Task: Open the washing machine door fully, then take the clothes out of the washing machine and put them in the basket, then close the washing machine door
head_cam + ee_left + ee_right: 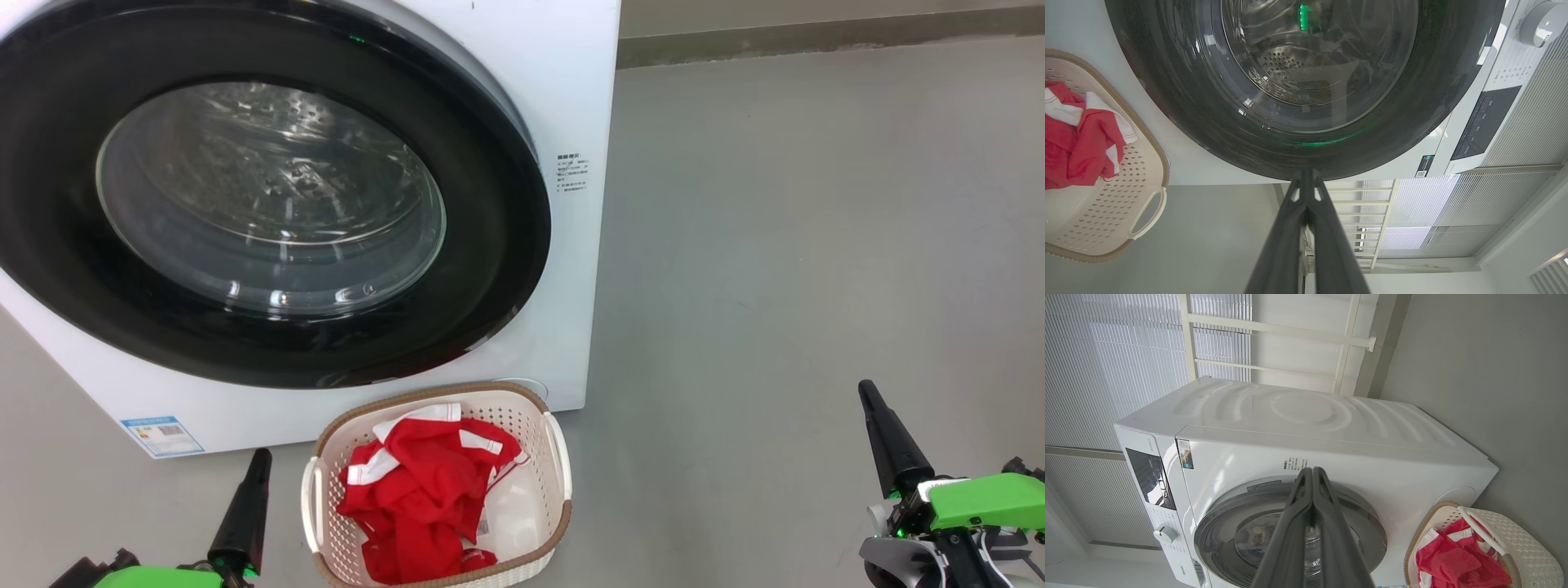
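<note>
Now the washing machine [571,82] faces me, its washing machine door [490,245] apparently flush against the front. The basket [424,396] sits just below it, the clothes [424,490] inside. My left gripper [260,461] and right gripper [869,400] are pinched closed, empty. I judge the last step done; next I need only keep clear.

The left hand [260,461] is closed tight and holds nothing. The right hand [868,396] is closed and empty too, with its green wrist [980,500] just behind it. Each hand leans towards the other.
</note>
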